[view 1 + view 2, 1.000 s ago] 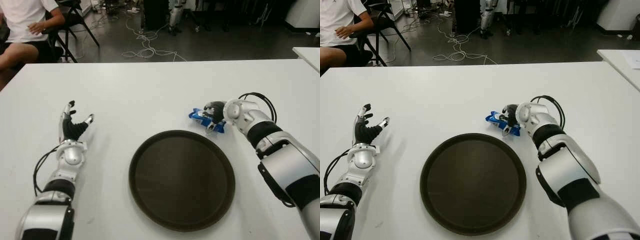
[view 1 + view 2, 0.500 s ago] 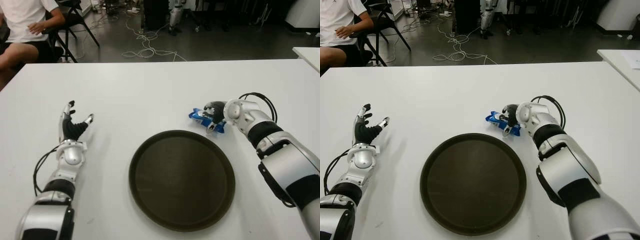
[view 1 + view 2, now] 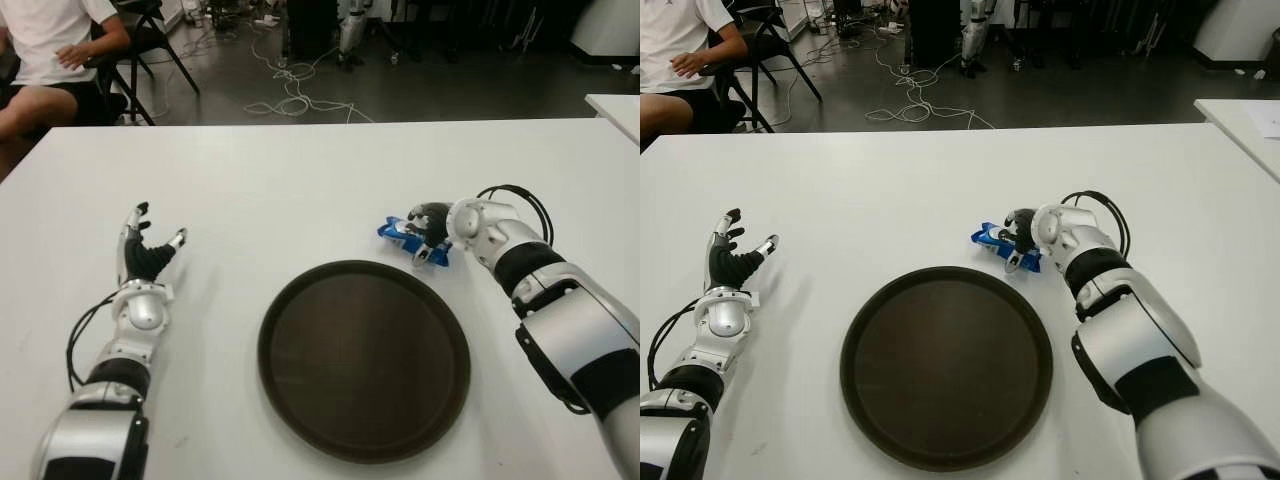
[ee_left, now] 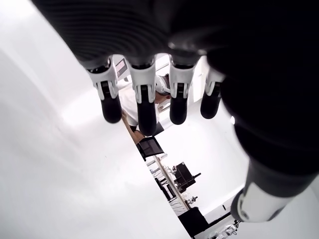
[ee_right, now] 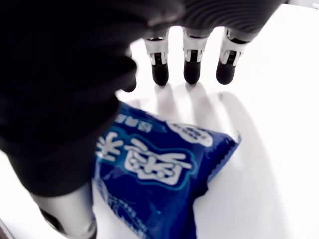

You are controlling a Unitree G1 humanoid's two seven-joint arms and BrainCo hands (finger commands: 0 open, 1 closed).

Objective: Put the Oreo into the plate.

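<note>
The Oreo (image 3: pixel 401 236) is a blue packet with white print, lying flat on the white table (image 3: pixel 300 180) just beyond the far right rim of the plate (image 3: pixel 364 358), a round dark brown tray near the front. My right hand (image 3: pixel 430 230) is over the packet's right end. In the right wrist view the Oreo packet (image 5: pixel 159 169) lies under the palm, the fingers (image 5: pixel 192 69) reach straight past it over bare table, and the thumb sits at its edge. My left hand (image 3: pixel 146 254) shows far to the plate's left, fingers spread and holding nothing.
A seated person (image 3: pixel 50 45) is beyond the table's far left corner, beside a black chair (image 3: pixel 150 40). Cables (image 3: pixel 290 95) lie on the dark floor behind the table. The corner of another white table (image 3: pixel 615 105) shows at the right edge.
</note>
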